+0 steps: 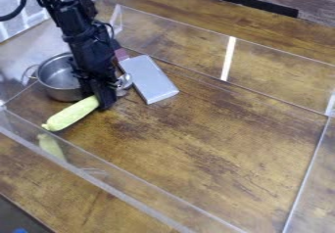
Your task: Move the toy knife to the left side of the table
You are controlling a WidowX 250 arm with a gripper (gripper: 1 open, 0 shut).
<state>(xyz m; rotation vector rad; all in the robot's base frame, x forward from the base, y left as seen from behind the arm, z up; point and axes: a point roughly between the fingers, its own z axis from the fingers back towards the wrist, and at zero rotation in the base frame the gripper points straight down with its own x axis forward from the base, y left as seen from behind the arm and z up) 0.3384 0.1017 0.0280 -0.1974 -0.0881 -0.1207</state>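
One wide counter (222, 129) of dark brown wood grain fills most of your view, and clear plastic walls (197, 212) stand along its edges. The black arm (72, 26) comes down from the upper left corner and points its tool (104, 96) almost straight down at the counter. You can see the tool fully closed, its tips at the handle end of the toy knife (152, 77); whether they really pinch the handle, you cannot tell, because the tool hides it. The knife lies flat on the left part of the counter, its pale green handle stretching down and to the left of the tool. A metal pot (58, 76) stands behind the arm.
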